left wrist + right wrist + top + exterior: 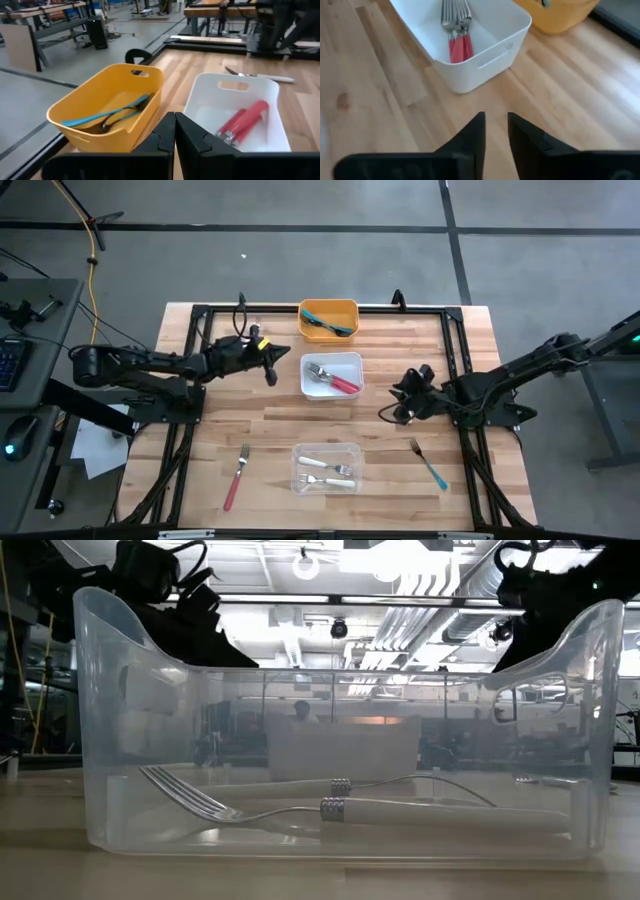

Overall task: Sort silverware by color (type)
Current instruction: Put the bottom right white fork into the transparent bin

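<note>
Left gripper [270, 370] hovering just left of the white bin [350, 361], fingers pressed together, holding nothing. Right gripper [400, 412] well above bare tabletop [260, 420] right of that bin, fingers narrowly parted, empty. Teal forks [328, 323] lying in the orange bin [310, 307] at the far edge, red forks [335, 379] in the white bin, white forks [327, 471] in the clear bin [300, 450] nearest. Loose on the tabletop: red fork [236, 477] near left, teal fork [429, 463] near right.

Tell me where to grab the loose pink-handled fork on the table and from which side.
Grip the pink-handled fork mid-handle, coming straight down from above, pincer fingers across its width. It lies flat on bare wood, clear of the clear bin, and the straight handle likely holds better than the tines. The left pincer is nearer.
</note>
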You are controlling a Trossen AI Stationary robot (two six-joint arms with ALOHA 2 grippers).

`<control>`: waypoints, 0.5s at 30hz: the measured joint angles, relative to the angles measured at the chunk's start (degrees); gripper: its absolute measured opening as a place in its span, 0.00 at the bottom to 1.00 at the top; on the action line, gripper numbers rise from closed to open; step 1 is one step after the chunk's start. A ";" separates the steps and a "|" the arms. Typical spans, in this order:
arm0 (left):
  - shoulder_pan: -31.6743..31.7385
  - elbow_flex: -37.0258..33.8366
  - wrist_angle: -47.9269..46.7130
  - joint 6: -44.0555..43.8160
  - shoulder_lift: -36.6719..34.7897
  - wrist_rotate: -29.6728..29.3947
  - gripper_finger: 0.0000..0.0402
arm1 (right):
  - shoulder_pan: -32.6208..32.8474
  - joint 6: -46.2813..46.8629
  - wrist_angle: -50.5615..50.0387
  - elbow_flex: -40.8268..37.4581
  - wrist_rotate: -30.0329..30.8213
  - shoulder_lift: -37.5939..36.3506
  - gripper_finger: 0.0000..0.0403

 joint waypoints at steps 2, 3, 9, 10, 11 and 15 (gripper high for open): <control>-0.52 -0.18 0.03 0.15 0.00 -0.01 0.00 | 0.00 3.47 -3.38 1.66 -1.81 0.00 0.23; -0.74 -0.23 0.02 0.41 0.00 -0.01 0.00 | 0.00 5.36 -5.10 2.16 -2.89 0.16 0.25; -1.09 -0.23 0.44 0.52 0.00 -0.01 0.00 | 0.00 16.63 -15.94 3.00 -5.81 4.39 0.29; -1.09 -0.23 0.44 0.52 0.02 -0.01 0.00 | -0.02 19.06 -17.55 3.00 -5.78 5.39 0.29; -1.09 -0.23 0.46 0.52 0.01 -0.01 0.00 | -0.15 21.65 -19.02 3.00 -5.78 6.47 0.29; -1.09 -0.23 0.46 0.53 0.02 -0.01 0.00 | -1.78 29.18 -21.74 3.00 -5.78 10.43 0.29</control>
